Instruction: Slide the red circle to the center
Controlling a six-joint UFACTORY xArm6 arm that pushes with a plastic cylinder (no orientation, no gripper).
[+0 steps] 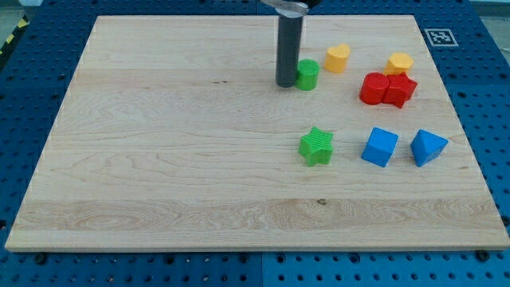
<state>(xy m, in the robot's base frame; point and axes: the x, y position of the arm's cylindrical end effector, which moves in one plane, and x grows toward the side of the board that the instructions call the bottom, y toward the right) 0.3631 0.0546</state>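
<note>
The red circle [373, 88] stands at the view's upper right, touching a red star-like block [401, 91] on its right. My tip [286, 84] is on the board well to the left of the red circle, right beside the left side of a green cylinder [307, 75]. The rod rises dark and straight from there to the view's top edge.
A yellow block [337, 58] and another yellow block [399, 64] sit near the top right. A green star [316, 147], a blue cube [379, 147] and a blue triangular block [427, 147] line up lower right. The wooden board [159, 143] lies on a blue perforated table.
</note>
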